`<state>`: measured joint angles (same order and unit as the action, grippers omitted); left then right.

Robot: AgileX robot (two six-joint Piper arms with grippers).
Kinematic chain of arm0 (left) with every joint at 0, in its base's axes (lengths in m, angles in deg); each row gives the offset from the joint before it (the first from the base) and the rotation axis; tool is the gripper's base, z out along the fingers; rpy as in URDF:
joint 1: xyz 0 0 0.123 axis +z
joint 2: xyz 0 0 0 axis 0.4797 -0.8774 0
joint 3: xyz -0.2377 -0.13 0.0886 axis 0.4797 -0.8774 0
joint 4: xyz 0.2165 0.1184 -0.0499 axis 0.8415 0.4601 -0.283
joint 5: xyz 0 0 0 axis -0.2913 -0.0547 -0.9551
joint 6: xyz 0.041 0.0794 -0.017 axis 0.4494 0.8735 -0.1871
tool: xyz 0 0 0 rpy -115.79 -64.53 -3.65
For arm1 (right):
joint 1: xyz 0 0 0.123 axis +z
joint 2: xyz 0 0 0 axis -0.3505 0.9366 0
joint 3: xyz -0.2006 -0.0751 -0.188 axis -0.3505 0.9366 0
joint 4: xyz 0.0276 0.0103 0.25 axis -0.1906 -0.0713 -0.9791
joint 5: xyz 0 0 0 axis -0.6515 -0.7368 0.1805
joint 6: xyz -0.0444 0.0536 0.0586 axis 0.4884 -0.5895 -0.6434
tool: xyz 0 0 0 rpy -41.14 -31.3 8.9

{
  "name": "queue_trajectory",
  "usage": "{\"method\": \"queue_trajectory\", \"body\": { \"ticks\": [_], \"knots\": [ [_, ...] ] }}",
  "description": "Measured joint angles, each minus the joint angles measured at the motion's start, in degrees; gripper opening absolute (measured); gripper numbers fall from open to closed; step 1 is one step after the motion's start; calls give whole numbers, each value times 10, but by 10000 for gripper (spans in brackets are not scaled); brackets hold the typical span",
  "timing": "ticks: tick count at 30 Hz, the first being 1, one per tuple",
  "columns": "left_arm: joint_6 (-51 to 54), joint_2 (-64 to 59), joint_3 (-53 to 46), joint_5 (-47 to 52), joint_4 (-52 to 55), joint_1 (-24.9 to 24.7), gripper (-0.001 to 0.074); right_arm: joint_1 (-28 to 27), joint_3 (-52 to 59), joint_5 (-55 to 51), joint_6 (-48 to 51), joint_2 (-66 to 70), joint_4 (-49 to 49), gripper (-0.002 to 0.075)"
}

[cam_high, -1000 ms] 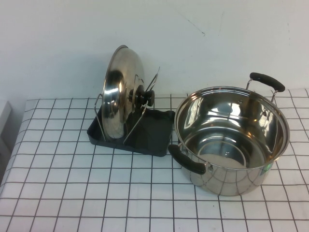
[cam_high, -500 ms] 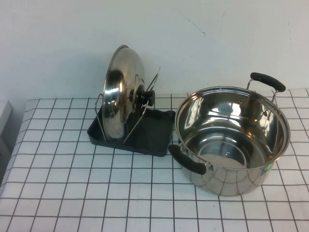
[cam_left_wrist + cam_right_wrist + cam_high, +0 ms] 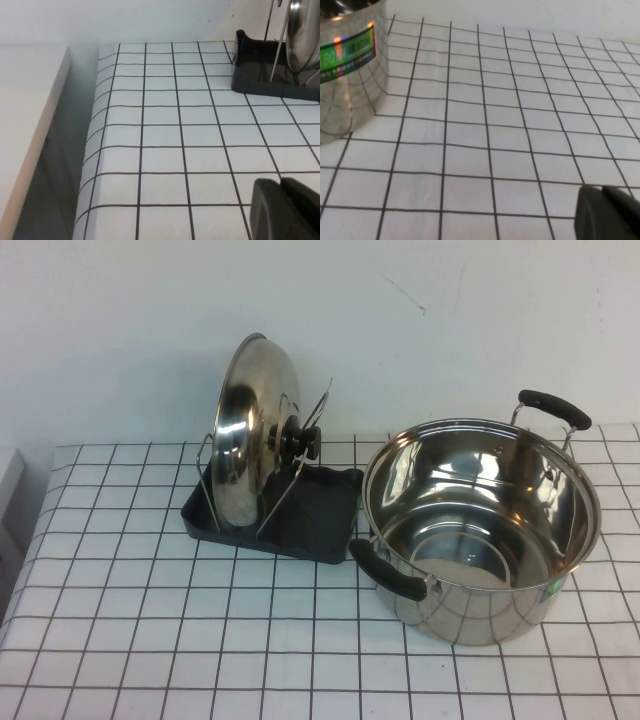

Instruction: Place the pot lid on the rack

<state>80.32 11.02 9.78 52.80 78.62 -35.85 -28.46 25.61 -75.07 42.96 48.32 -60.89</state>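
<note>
Pot lid upright in rack; pot right.

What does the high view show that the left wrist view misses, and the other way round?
Only the high view shows the whole pot lid standing on edge in the rack, its black knob, and the open pot beside the rack. Neither arm appears there.

Only the left wrist view shows the left gripper, low over the table near its left edge; it also shows more of the white surface beyond that edge.

Both show the rack, part of the lid, and the checked tablecloth. The right gripper shows only in its own view.
</note>
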Motion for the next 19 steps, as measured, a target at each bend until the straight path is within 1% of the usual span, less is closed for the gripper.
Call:
{"method": "queue_trajectory", "body": {
  "ticks": [3, 7, 19],
  "knots": [
    [0, 0, 0, 0, 0, 0, -2, 15, 0, -1, -38, 0, 18, -1],
    [0, 0, 0, 0, 0, 0, -2, 20, 0, -1, -68, 0, 24, -1],
    [0, 0, 0, 0, 0, 0, -2, 22, 0, -1, -76, 0, 33, -1]
  ]
}}
